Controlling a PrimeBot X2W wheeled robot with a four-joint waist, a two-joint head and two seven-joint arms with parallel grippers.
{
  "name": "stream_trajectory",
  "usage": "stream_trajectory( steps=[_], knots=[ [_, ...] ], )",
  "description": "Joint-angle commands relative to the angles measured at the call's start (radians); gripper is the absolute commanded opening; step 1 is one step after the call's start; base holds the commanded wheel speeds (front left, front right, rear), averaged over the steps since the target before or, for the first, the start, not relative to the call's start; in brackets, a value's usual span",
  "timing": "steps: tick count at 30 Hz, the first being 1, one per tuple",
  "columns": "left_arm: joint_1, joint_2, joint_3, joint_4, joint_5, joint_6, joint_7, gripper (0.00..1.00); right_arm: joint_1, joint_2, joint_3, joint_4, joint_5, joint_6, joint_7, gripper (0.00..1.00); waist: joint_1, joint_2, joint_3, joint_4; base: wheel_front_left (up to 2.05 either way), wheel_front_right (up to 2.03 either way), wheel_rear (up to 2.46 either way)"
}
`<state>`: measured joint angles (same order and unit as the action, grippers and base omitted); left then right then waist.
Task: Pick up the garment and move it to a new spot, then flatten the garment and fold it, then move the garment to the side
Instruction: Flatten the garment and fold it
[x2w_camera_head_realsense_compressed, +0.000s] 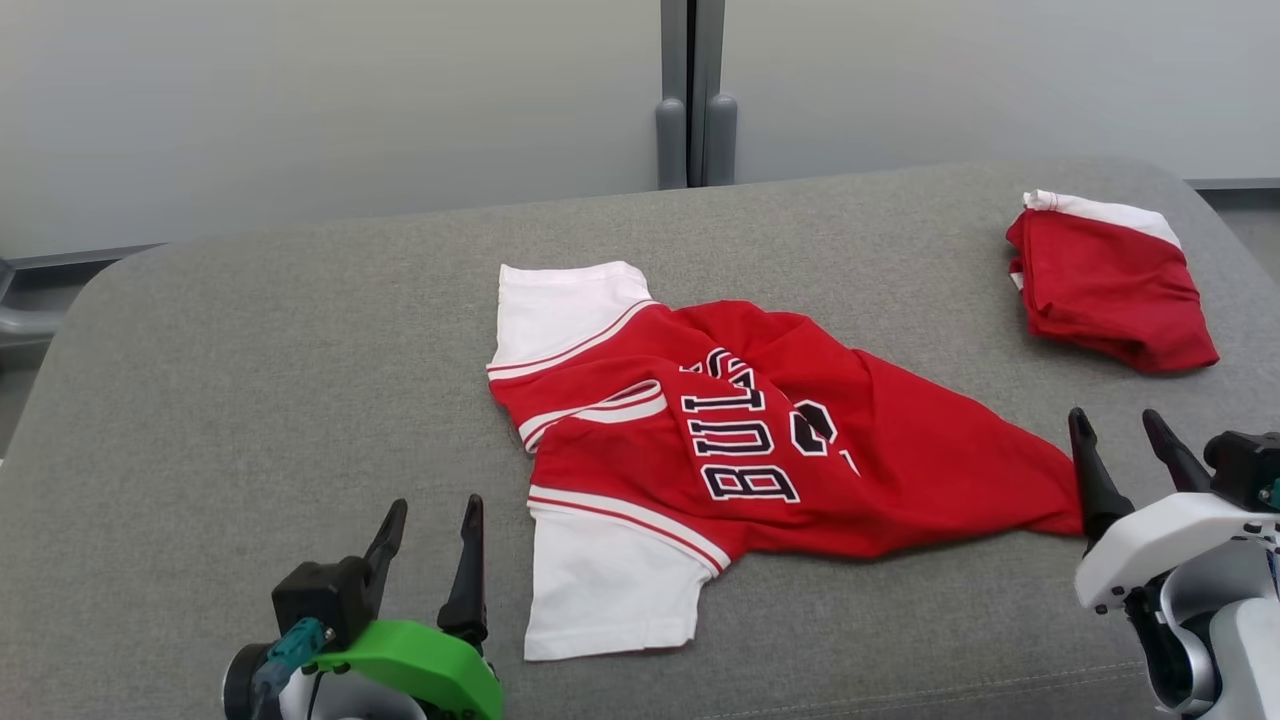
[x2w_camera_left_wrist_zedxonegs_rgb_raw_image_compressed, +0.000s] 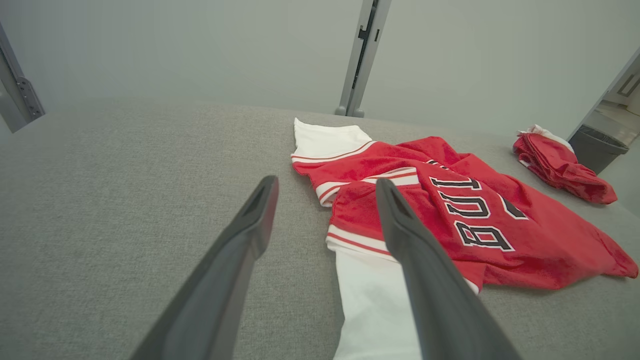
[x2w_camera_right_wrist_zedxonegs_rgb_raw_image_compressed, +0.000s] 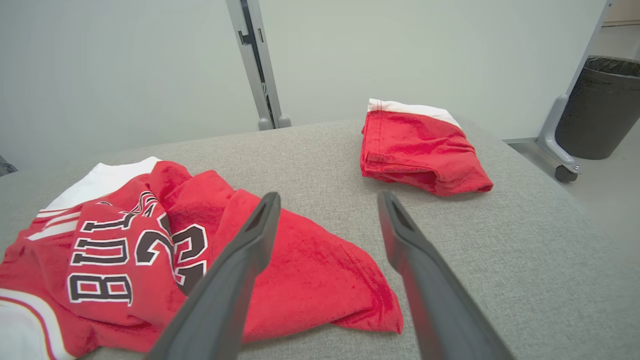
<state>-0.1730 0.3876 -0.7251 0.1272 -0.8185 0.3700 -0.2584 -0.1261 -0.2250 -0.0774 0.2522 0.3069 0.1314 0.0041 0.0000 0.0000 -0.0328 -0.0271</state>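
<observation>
Left gripper (x2w_camera_head_realsense_compressed: 436, 505) and right gripper (x2w_camera_head_realsense_compressed: 1114, 420) both spread wide, empty.
Between them the crumpled red Bulls jersey (x2w_camera_head_realsense_compressed: 760, 440) lies on the grey padded surface (x2w_camera_head_realsense_compressed: 250, 350), its hem corner just beside the right gripper; a folded red garment (x2w_camera_head_realsense_compressed: 1105, 285) sits well apart, far right.

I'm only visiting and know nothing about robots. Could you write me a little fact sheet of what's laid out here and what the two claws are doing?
surface: grey padded table
main item: red jersey with white sleeves, crumpled, lettering up, mid-table
second item: folded red-and-white garment, far right corner, apart from the jersey
left gripper: open, empty, beside the near white sleeve
right gripper: open, empty, at the jersey's right tip
beyond the table: dark bin on the floor
</observation>
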Motion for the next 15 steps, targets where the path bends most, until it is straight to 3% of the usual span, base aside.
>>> stream_trajectory(
  steps=[1,15],
  knots=[
    [0.021,0.013,0.011,-0.008,0.007,-0.001,-0.007,1.0,0.017,0.009,0.008,-0.03,-0.009,-0.002,0.009,1.0,0.0,0.0,-0.012,0.011,0.0,0.0,0.0],
    [0.148,0.069,0.082,-0.08,0.032,-0.003,-0.006,1.0,0.105,0.088,0.044,-0.234,-0.078,-0.002,0.047,1.0,0.0,0.0,-0.054,0.044,0.0,0.0,0.0]
  ],
)
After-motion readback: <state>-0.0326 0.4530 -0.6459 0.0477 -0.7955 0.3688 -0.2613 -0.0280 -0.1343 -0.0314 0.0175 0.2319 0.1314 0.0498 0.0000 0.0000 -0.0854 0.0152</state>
